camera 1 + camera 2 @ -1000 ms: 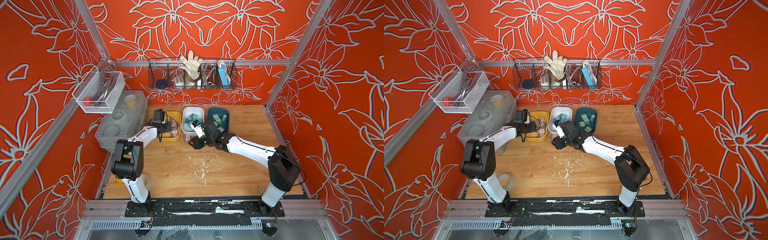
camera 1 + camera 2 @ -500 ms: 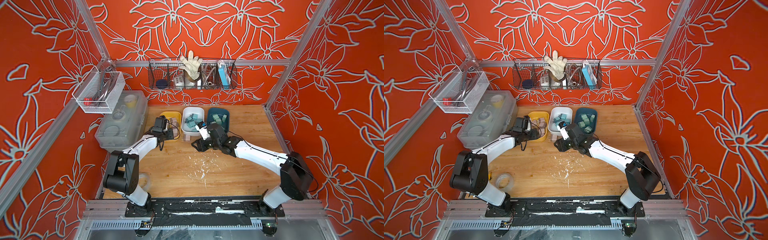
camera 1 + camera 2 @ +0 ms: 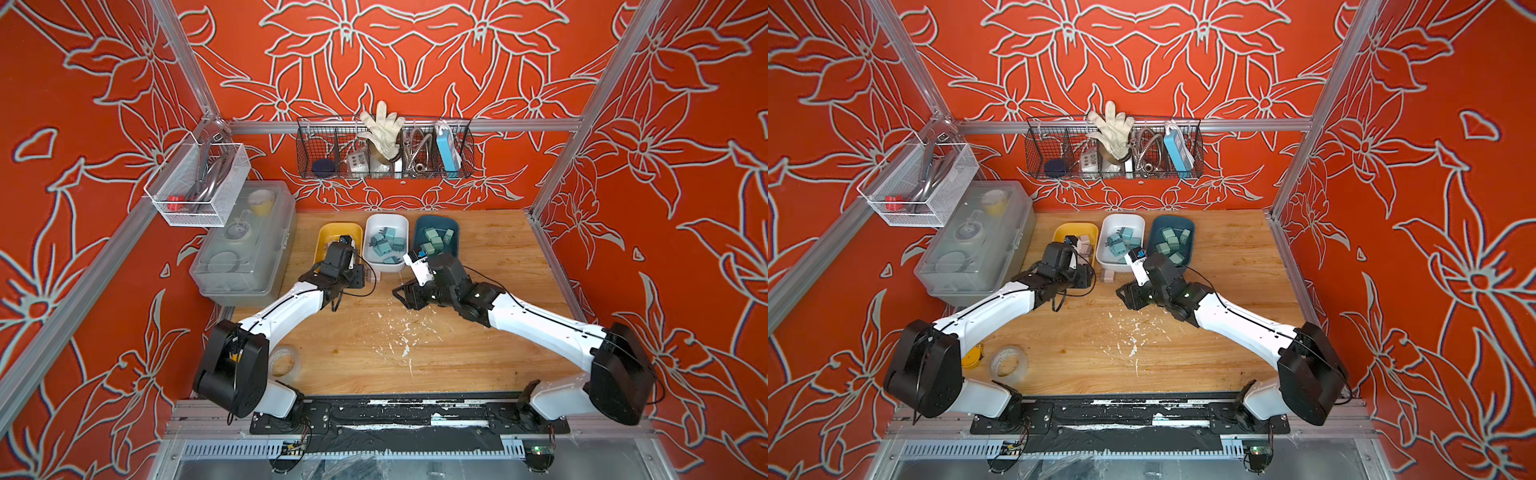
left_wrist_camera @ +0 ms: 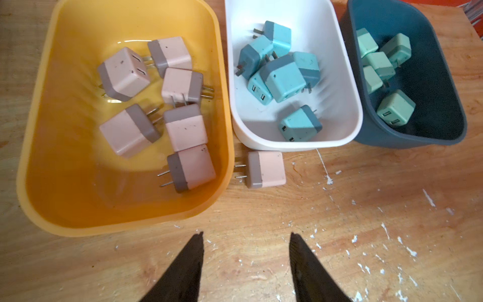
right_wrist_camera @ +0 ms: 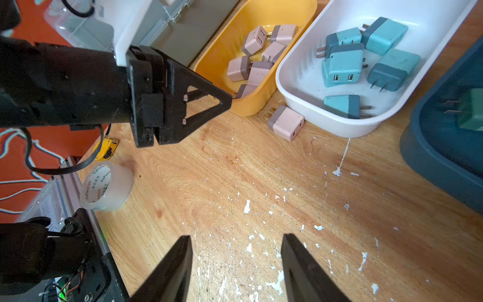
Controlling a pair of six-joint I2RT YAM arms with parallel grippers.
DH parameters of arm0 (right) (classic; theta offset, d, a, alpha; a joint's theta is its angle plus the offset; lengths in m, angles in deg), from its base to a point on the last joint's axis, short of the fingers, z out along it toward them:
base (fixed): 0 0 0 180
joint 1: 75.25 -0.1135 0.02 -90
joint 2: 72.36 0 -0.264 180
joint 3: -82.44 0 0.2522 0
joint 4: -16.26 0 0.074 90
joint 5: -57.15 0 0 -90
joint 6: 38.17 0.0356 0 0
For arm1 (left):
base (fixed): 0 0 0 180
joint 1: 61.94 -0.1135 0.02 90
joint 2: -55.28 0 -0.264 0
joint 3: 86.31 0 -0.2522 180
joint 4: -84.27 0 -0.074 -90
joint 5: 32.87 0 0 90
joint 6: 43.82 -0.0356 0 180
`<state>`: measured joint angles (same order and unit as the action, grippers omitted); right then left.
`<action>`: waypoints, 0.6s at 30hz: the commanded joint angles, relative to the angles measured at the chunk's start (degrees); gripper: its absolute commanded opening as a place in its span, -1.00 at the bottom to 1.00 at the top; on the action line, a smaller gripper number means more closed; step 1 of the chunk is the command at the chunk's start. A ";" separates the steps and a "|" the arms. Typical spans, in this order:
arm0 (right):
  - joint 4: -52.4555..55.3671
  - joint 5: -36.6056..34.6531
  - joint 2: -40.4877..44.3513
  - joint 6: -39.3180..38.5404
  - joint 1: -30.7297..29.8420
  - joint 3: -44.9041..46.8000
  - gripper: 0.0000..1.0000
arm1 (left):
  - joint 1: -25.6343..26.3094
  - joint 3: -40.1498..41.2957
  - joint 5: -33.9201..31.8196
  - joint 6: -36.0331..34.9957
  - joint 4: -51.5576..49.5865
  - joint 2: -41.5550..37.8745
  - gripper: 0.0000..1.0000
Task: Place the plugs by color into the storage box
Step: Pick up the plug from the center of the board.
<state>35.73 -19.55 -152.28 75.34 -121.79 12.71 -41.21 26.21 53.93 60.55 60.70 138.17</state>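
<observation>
My left claw (image 4: 246, 233) gapes empty; I should straddle the stray pink plug (image 4: 266, 169) across its flat sides, clear of the yellow bin (image 4: 125, 224).

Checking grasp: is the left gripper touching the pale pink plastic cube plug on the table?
Apart. Left wrist view: bare wood separates left gripper and pale pink cube plug.

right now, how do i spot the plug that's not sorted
At the back of the wooden table, find the yellow bin and the white bin beside it. On the bare wood in front of the gap between them lies a pale pink plug, prongs toward the yellow bin: the only plug outside a bin.
</observation>
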 commanded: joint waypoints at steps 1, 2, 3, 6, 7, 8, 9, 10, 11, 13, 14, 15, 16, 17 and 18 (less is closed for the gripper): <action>-0.11 -2.26 2.37 -0.10 -0.13 1.43 0.19 | 2.12 -0.56 -2.08 0.59 0.22 1.49 0.08; 0.19 -2.46 2.97 -0.42 -0.06 1.75 0.19 | 2.83 -1.06 -2.85 0.49 0.35 2.39 0.08; 0.35 -2.71 3.42 -0.61 -0.07 2.13 0.19 | 3.35 -1.41 -3.47 0.35 0.48 3.40 0.09; 0.73 -4.23 4.80 -1.46 -0.08 3.41 0.20 | 4.13 -3.83 -4.25 0.22 -0.26 7.09 0.10; 0.87 -4.63 5.12 -1.93 -0.06 3.78 0.20 | 4.31 -4.86 -4.41 0.13 -0.78 8.43 0.11; 0.94 -5.22 5.57 -2.23 -0.05 4.17 0.21 | 4.48 -5.82 -4.61 0.03 -1.21 9.64 0.12; 0.96 -5.86 5.85 -2.39 -0.07 4.51 0.21 | 4.69 -6.56 -4.79 -0.09 -1.40 10.69 0.11; 0.87 -6.44 5.99 -2.73 0.00 5.00 0.22 | 4.78 -7.23 -4.80 -0.16 -1.45 11.74 0.11; 0.71 -6.89 6.14 -3.09 -0.03 5.35 0.23 | 4.89 -7.82 -4.63 -0.22 -1.41 12.68 0.11; 0.45 -7.69 6.14 -3.76 -0.03 5.81 0.24 | 4.93 -8.92 -4.36 -0.23 -1.05 14.51 0.09; 0.44 -8.09 6.09 -4.07 -0.01 5.93 0.25 | 5.02 -9.56 -4.36 -0.35 -1.09 15.49 0.09; 0.48 -8.39 5.92 -4.32 -0.03 5.89 0.25 | 5.04 -10.25 -4.27 -0.44 -1.22 16.43 0.09; 0.45 -8.60 5.75 -4.60 -0.04 5.82 0.25 | 5.04 -11.10 -4.18 -0.43 -1.51 17.45 0.08; 0.44 -8.77 5.43 -4.91 -0.03 5.74 0.26 | 5.02 -11.93 -3.97 -0.51 -1.83 18.36 0.08; 0.44 -8.95 5.24 -5.17 0.03 5.65 0.25 | 5.03 -12.62 -3.79 -0.62 -1.99 19.17 0.08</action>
<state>36.04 -26.13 -147.03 71.95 -121.79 17.91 -36.62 15.70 50.33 60.53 59.85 155.57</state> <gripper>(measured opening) 0.627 0.542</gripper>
